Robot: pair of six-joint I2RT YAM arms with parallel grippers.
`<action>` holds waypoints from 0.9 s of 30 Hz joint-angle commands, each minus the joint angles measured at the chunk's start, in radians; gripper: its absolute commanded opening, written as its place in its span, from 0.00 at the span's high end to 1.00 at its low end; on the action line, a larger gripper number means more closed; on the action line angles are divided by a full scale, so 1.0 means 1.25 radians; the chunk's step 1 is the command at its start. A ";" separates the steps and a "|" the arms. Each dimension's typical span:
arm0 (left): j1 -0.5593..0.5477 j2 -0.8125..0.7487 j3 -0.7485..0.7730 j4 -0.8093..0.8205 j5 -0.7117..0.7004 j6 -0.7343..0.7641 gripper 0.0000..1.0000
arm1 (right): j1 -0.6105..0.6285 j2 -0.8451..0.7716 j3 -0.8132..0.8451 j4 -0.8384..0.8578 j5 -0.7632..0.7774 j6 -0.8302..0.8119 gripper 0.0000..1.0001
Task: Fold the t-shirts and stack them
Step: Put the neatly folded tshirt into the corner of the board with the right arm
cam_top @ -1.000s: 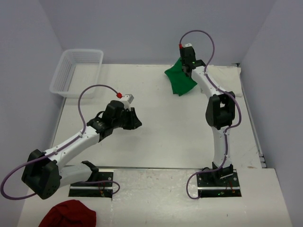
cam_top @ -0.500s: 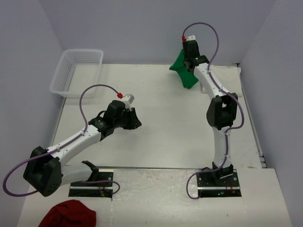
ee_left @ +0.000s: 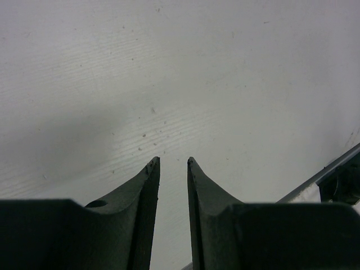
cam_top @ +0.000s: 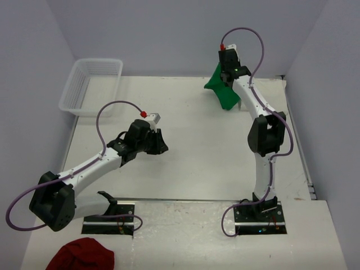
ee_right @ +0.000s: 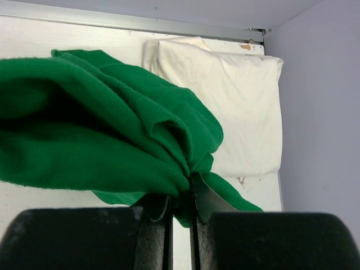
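Note:
My right gripper [ee_right: 181,188] is shut on a bunched fold of the bright green t-shirt [ee_right: 101,140]. In the top view that t-shirt [cam_top: 223,91] hangs from the right gripper [cam_top: 227,73] above the table's far right part. The cream-white t-shirt [ee_right: 225,95] lies folded flat in the far right corner, beyond and below the green one. My left gripper [ee_left: 171,161] stands over bare table left of centre [cam_top: 159,143], its jaws a narrow gap apart with nothing between them.
A clear plastic basket [cam_top: 93,84] stands at the far left corner. A dark red cloth [cam_top: 81,256] lies on the near shelf beside the left arm's base. Grey walls close in the back and right sides. A metal edge strip [ee_left: 332,171] shows in the left wrist view.
The right arm has carried the green t-shirt up and toward the back right corner. The left arm has hardly moved.

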 commanded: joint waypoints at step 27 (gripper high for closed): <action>-0.004 -0.003 0.002 0.031 0.007 0.037 0.72 | -0.117 -0.061 -0.026 0.015 0.020 0.053 1.00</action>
